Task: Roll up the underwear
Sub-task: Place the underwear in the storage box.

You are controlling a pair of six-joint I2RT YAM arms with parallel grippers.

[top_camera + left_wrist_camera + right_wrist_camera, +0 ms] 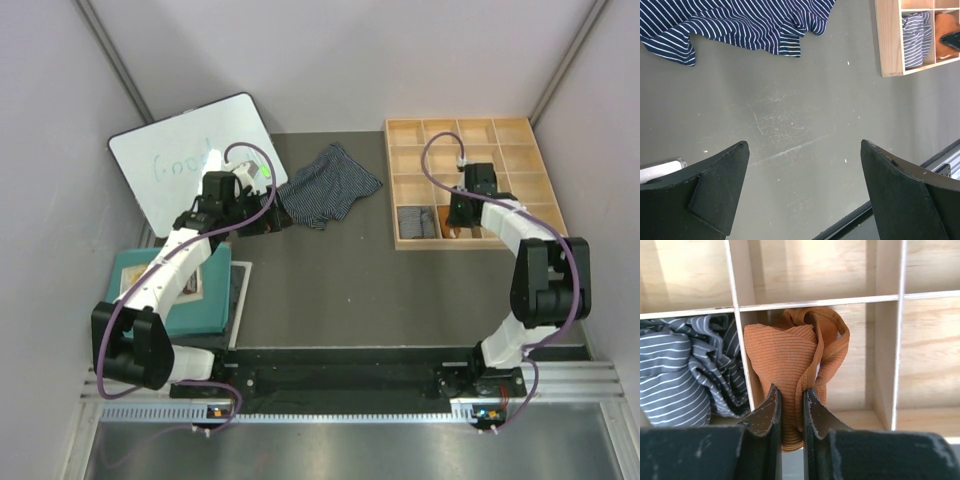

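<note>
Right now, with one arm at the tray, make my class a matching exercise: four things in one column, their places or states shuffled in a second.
Things
1. navy striped pair
2. grey pinstriped pair
3. rust-orange pair
4. left gripper

Places or states
A. open above the bare table
B. in a wooden tray compartment, pinched by the right gripper
C. lying loose on the table, outside the wooden tray
D. in a compartment, ungripped

Pairs: 1-C, 2-D, 3-B, 4-A
</note>
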